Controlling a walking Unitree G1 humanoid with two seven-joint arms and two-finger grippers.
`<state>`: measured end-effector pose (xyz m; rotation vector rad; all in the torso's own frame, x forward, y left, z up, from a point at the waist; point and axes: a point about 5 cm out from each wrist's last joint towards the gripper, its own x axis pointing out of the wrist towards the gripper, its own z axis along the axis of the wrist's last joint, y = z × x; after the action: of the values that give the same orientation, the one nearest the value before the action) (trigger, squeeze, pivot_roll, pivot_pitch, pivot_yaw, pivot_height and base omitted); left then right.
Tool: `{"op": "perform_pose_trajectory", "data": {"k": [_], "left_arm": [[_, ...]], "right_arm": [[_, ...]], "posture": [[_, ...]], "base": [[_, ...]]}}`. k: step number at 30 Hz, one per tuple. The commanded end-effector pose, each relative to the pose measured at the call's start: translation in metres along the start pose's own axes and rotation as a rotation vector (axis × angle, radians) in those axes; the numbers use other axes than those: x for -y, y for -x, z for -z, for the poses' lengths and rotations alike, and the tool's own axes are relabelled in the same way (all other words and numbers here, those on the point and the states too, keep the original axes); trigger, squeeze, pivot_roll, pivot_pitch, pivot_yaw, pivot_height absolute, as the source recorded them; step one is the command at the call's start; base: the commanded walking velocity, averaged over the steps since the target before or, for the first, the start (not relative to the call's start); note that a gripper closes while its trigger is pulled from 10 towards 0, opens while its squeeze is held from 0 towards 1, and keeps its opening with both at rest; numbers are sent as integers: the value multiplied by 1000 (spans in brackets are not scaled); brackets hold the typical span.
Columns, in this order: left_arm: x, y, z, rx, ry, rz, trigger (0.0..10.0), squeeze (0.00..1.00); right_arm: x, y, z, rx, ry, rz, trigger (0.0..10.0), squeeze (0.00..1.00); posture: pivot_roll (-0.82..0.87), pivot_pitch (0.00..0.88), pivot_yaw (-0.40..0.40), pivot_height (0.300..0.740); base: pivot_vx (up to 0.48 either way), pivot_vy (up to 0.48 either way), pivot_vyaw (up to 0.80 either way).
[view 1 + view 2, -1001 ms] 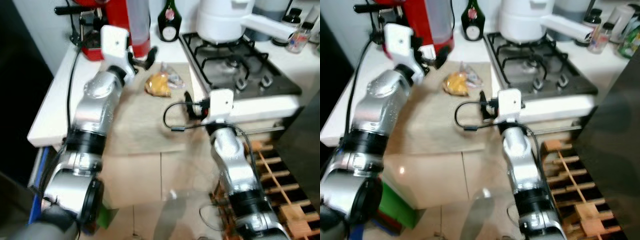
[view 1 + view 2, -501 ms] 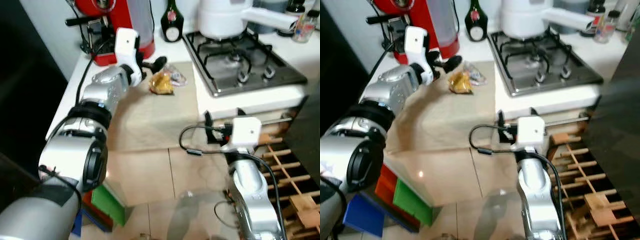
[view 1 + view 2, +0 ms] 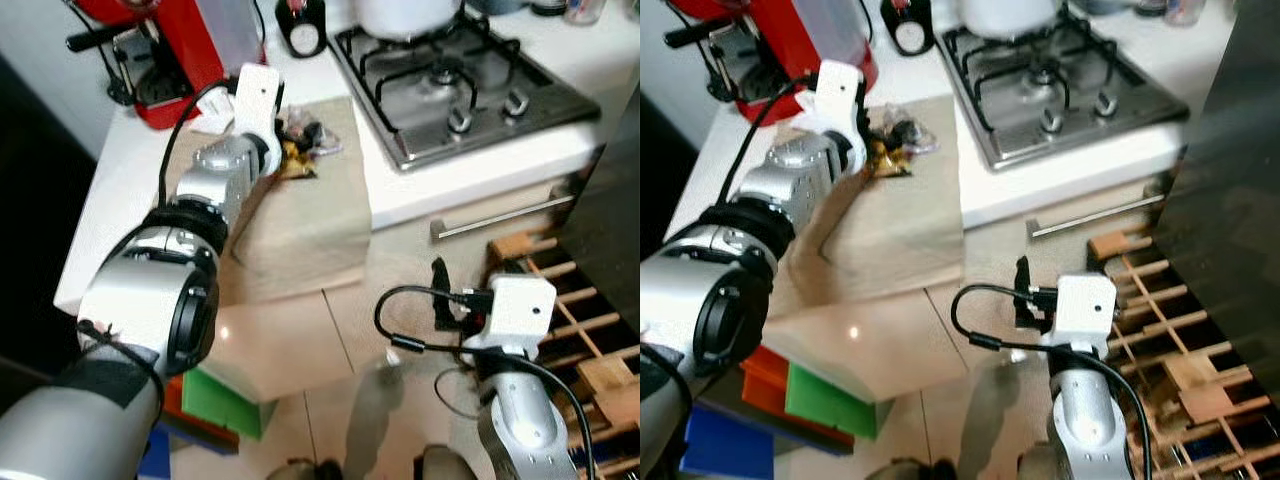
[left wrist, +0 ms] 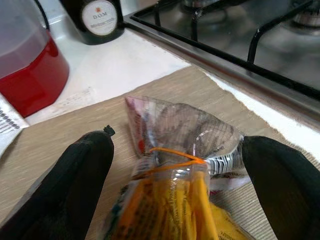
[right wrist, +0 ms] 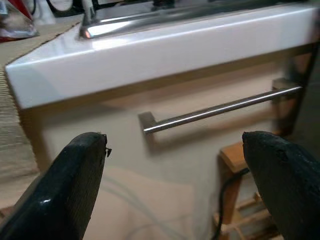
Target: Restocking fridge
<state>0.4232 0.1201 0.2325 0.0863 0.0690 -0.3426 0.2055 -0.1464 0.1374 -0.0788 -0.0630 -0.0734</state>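
Observation:
A bag of yellow food, clear plastic top tied with an orange band, lies on the beige mat on the white counter. My left gripper is open and down over the bag, one black finger on each side of its tied neck. My right gripper is open and low, off the counter, facing the cabinet front below the hob. Nothing lies between its fingers.
A red coffee machine and a dark bottle stand behind the mat. The gas hob is to the right, with a drawer handle beneath it. A wooden rack is lower right, and coloured boxes sit under the counter.
The camera has shifted. My left gripper has reached forward and now straddles the bag. My right arm has dropped from the counter edge to in front of the cabinet.

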Motion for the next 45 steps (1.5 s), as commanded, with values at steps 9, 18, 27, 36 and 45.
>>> {"op": "perform_pose_trajectory", "data": {"k": [9,18,27,36,45], "left_arm": [[-9,8,25,-180,-25,115,10000,0],[-23,16,45,-295,-114,54,0,0],[-14,12,38,-222,-22,82,0,0],[-9,8,25,-91,34,87,0,0],[-2,6,12,39,67,138,0,0]], "right_arm": [[-8,13,-3,-47,-13,-31,10000,0],[-33,-3,-6,-73,-189,-30,10000,0],[-24,-11,-5,-63,-169,-1,10000,0],[-10,-33,-5,-29,-59,-58,10000,0],[-8,-68,-6,1,-39,-127,10000,0]], "posture": [[-232,252,251,740],[-118,247,311,740],[-157,222,312,740],[-209,104,174,740],[-166,0,101,740]], "base": [[0,0,0],[0,0,0],[0,0,0],[0,0,0],[0,0,0]]}}
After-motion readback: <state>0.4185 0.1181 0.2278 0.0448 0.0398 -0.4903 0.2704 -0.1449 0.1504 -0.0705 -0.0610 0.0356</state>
